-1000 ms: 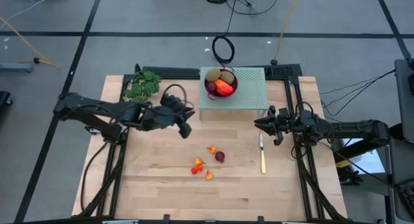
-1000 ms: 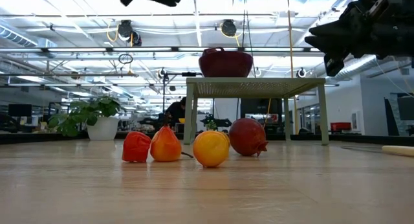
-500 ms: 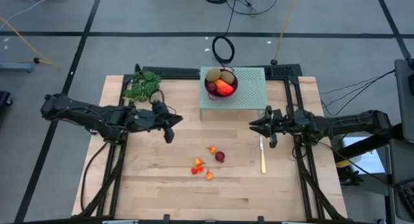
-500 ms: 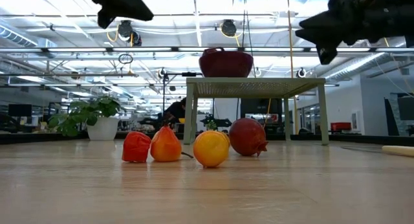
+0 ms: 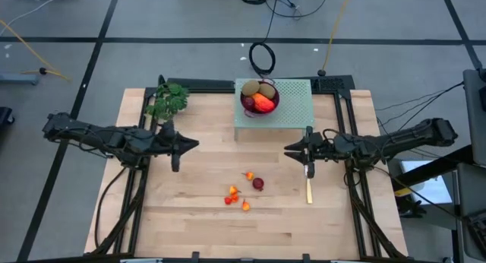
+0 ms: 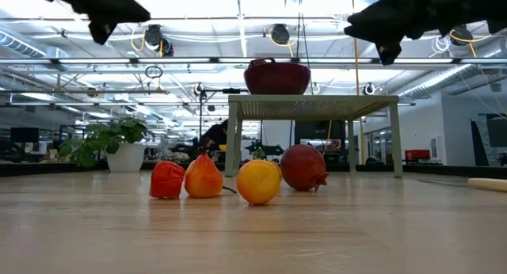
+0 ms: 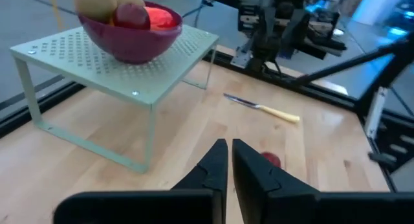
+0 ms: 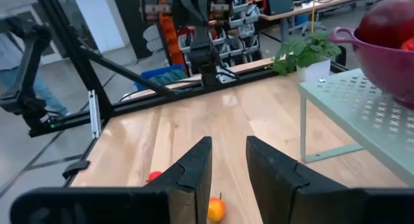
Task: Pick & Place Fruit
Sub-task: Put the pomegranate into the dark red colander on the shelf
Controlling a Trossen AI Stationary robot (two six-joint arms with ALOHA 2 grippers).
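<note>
A pale wooden tabletop (image 5: pixel 190 217) sits in a dark frame on a grey floor crossed by dark lines and cables. Level across it, the low view looks into an open hall of ceiling beams, lamps and desks.

At the table's far edge stands a pale green perforated stand (image 5: pixel 292 111) carrying a purple bowl (image 5: pixel 260 103). In the bowl lie two kiwis (image 5: pixel 258 88), a dark red fruit and the elongated orange-red fruit (image 5: pixel 263 103), whose long axis runs slantwise across the bowl.

The left gripper (image 5: pixel 190 144) hangs above the board, fingers nearly together with only a thin gap, as the left wrist view (image 7: pixel 228 160) shows. The leafy green bunch (image 5: pixel 167 100) lies behind it and to its left.

The right gripper (image 5: pixel 292 150) hovers opposite, its fingers (image 8: pixel 194 166) parted with nothing between them. A yellow-handled knife (image 5: pixel 308 179) lies just under and before it, pointing lengthwise toward the table's front.

Between the two grippers and nearer the front edge lies a loose cluster: a dark red round fruit (image 5: pixel 258 184) and tiny orange-red fruits (image 5: pixel 231 194) just beside it, all resting on the wood.
</note>
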